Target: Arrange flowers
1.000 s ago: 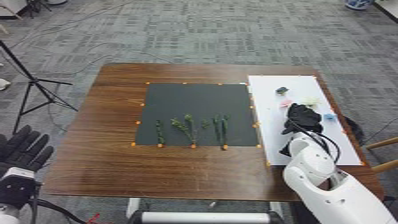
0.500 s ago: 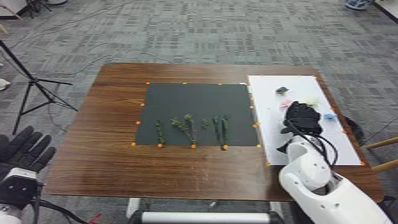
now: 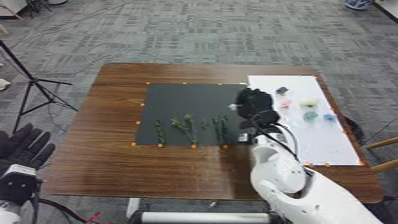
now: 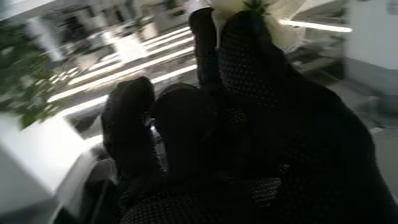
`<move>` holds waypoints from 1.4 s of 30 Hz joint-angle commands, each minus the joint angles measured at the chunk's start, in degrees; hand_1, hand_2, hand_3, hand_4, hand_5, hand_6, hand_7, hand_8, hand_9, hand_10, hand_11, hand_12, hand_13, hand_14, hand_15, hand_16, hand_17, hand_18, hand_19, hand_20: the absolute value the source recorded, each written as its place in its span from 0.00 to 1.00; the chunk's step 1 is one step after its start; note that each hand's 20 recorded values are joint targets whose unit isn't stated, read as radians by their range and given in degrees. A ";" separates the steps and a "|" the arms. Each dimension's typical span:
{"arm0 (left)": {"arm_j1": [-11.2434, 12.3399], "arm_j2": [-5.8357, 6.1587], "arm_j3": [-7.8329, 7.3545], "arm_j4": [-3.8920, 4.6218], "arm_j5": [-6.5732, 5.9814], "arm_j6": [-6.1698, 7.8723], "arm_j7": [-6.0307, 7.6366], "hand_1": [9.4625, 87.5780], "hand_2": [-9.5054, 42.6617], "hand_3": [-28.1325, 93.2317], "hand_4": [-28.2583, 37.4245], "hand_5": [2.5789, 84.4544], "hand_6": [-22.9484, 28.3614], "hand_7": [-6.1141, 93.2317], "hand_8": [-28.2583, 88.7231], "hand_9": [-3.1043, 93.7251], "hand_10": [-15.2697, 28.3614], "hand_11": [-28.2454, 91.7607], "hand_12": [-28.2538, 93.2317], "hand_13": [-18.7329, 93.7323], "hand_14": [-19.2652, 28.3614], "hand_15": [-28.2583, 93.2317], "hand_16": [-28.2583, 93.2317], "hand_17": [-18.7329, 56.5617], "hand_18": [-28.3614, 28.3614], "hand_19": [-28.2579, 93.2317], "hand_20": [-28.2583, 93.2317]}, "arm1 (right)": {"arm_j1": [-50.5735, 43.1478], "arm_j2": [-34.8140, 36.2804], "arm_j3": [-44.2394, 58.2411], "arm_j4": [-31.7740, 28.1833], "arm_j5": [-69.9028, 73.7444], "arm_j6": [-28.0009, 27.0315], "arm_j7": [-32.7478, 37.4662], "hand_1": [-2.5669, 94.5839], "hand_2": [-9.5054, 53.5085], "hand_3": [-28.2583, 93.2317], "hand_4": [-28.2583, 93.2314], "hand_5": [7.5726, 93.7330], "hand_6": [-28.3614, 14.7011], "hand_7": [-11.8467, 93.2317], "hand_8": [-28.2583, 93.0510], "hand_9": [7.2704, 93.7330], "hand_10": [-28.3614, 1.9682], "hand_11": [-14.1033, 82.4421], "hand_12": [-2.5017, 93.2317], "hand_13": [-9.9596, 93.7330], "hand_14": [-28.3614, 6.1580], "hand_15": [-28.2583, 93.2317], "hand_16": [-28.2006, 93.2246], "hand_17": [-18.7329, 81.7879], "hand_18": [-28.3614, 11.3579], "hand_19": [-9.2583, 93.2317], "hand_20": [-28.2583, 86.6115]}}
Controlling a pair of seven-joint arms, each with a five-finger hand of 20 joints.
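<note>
In the head view my right hand [image 3: 255, 102] is over the right edge of the dark mat [image 3: 191, 95], pinching a white flower [image 3: 233, 106] at its left side. In the right wrist view the pale flower [image 4: 289, 37] with a bit of green is at the fingertips of my right hand [image 4: 258, 100]. Green stems [image 3: 160, 133] and branching sprigs [image 3: 188, 129] lie along the mat's lower part. On the white sheet [image 3: 324, 145] lie a pink flower [image 3: 285, 103], a cream one [image 3: 308, 102], a teal one [image 3: 310, 116], a blue one [image 3: 330, 118] and a dark one [image 3: 282, 90]. My left hand [image 3: 25, 147] is open.
Orange markers line the mat and sheet on the brown table [image 3: 115, 170]. My left hand is beyond the table's left edge. A black tripod [image 3: 34, 80] stands on the floor at the left, and part of a wooden chair [image 3: 384, 155] is at the right.
My right hand has moved left from the white sheet to the dark mat's edge, carrying the white flower. The teal flower has come into sight. My left hand has stayed in place.
</note>
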 commanded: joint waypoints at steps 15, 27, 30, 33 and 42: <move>-10.86 3.08 4.94 3.76 1.33 0.93 -1.44 0.22 0.51 0.82 0.00 0.45 0.63 0.16 0.18 0.37 0.67 0.38 0.33 0.38 0.69 0.48 0.21 0.22 0.72 0.44 0.34 | 21.93 -17.69 -24.17 13.14 7.75 -3.80 -18.73 0.70 0.00 0.78 0.00 0.81 0.67 0.42 0.29 0.95 0.68 0.29 0.51 0.79 0.53 0.85 0.53 0.54 0.07 0.91 0.62; -10.95 4.56 6.72 3.34 1.63 0.76 -0.83 0.22 0.51 0.82 0.00 0.45 0.63 0.16 0.18 0.37 0.67 0.38 0.33 0.38 0.69 0.48 0.21 0.22 0.72 0.43 0.34 | 28.75 -21.47 -34.04 19.27 7.61 -2.03 -14.41 0.69 0.00 0.78 0.00 0.79 0.67 0.44 0.28 0.94 0.69 0.29 0.50 0.79 0.54 0.85 0.54 0.54 0.08 0.90 0.62; -11.79 4.65 7.73 3.55 1.64 0.87 -0.88 0.22 0.51 0.82 0.00 0.45 0.63 0.16 0.18 0.37 0.67 0.38 0.33 0.38 0.69 0.48 0.21 0.22 0.72 0.44 0.34 | 28.68 -22.85 -33.98 20.70 7.27 -1.24 -12.92 0.69 0.00 0.78 0.00 0.79 0.67 0.44 0.27 0.94 0.69 0.29 0.50 0.79 0.54 0.85 0.54 0.54 0.08 0.90 0.62; -12.76 4.94 8.86 3.89 1.64 0.62 -0.86 0.22 0.51 0.82 0.00 0.45 0.63 0.16 0.18 0.37 0.66 0.38 0.33 0.38 0.69 0.48 0.21 0.22 0.72 0.44 0.34 | 29.99 -23.00 -35.38 21.67 6.76 -0.65 -11.92 0.69 0.00 0.78 0.00 0.78 0.67 0.45 0.27 0.94 0.69 0.29 0.50 0.78 0.54 0.85 0.54 0.54 0.08 0.90 0.62; -13.34 6.07 9.54 4.09 1.07 0.47 -0.13 0.22 0.51 0.82 0.00 0.45 0.63 0.16 0.18 0.37 0.67 0.38 0.33 0.38 0.69 0.48 0.21 0.22 0.72 0.44 0.34 | 31.24 -23.78 -37.22 24.47 6.38 -0.49 -8.50 0.68 0.00 0.77 0.00 0.76 0.66 0.45 0.26 0.91 0.68 0.28 0.49 0.78 0.54 0.85 0.54 0.54 0.08 0.90 0.62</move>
